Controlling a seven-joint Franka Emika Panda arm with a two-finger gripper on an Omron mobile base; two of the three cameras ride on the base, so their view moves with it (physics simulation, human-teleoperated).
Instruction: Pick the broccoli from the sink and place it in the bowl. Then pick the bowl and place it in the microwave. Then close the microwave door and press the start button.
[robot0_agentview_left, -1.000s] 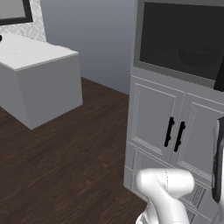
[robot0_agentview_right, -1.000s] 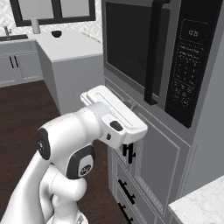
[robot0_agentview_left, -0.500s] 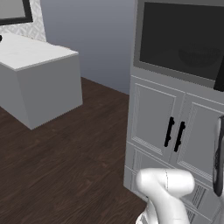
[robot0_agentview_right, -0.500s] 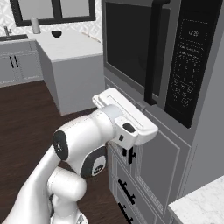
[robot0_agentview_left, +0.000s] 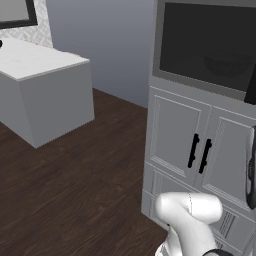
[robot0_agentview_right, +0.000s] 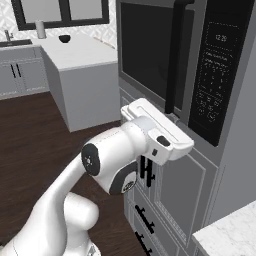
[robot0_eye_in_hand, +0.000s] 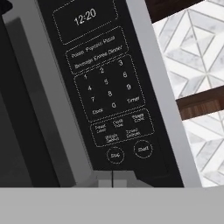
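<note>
Dark wood-floored kitchen: the grey built-in microwave has its dark-glass door closed; the clenched, empty two-finger gripper faces its black keypad panel

A home kitchen: a built-in microwave with keypad sits above panelled grey cabinets, a white-topped island stands on dark wood floor, and patterned tile lines the wall.
</note>
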